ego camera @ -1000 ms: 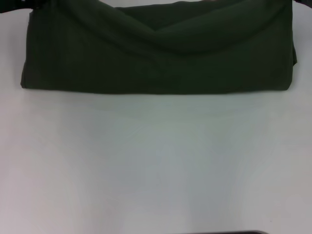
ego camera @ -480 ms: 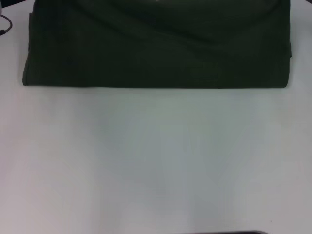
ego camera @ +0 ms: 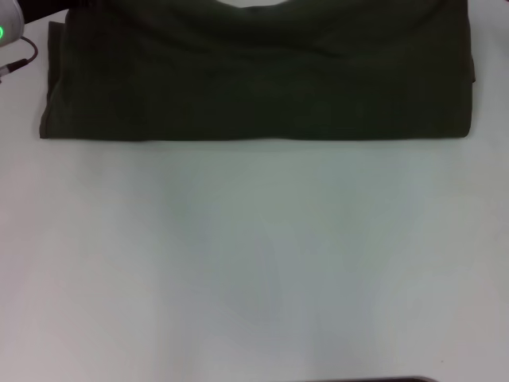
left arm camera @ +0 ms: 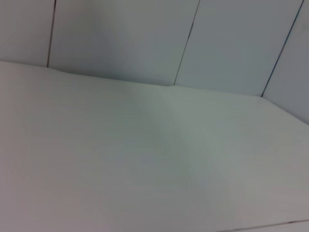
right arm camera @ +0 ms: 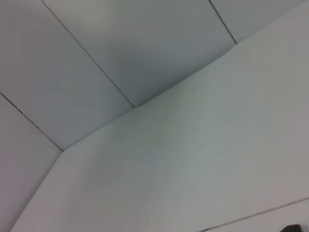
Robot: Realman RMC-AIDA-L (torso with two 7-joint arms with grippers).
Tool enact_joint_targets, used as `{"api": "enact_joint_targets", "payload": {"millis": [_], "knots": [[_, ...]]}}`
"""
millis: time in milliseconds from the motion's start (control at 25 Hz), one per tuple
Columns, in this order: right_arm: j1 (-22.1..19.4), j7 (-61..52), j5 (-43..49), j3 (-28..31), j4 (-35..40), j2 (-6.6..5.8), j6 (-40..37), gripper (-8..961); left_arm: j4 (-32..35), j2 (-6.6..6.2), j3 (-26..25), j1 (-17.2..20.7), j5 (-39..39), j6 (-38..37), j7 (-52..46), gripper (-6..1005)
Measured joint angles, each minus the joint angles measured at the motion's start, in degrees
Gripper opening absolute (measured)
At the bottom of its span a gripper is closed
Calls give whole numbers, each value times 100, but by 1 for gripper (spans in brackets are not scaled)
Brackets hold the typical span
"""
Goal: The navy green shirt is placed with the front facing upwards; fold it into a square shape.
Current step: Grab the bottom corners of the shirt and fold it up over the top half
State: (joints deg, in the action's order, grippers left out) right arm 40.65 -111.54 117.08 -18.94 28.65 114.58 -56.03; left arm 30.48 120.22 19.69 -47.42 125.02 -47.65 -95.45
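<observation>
Navy green shirt [ego camera: 254, 76] is lying as a wide folded band along the far edge of the white table [ego camera: 254, 263], plain dark side up, its near fold running straight across; its far side is held up, sagging in the middle, probably for the next crosswise fold toward a square. Neither gripper is showing; only a pale piece of the left arm with a green light [ego camera: 9, 32] is peeking in at the far left corner, and both wrist views are facing bare table and wall panels, so I cannot see either set of fingers. Compared with half a second earlier, the cloth's far edge is dipping in the middle and that arm piece is showing more
</observation>
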Motion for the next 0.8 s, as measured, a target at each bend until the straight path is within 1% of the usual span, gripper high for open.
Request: {"api": "enact_joint_targets", "payload": {"millis": [120, 360, 800], "knots": [[27, 32, -6, -29, -9, 60, 148, 64, -21, 70, 0, -11, -85, 116, 94, 109], [56, 94, -11, -31, -58, 112, 383, 68, -37, 132, 0, -32, -135, 342, 134, 114], [66, 107, -88, -31, -63, 126, 509, 75, -76, 148, 0, 5, -348, 516, 249, 123]]}}
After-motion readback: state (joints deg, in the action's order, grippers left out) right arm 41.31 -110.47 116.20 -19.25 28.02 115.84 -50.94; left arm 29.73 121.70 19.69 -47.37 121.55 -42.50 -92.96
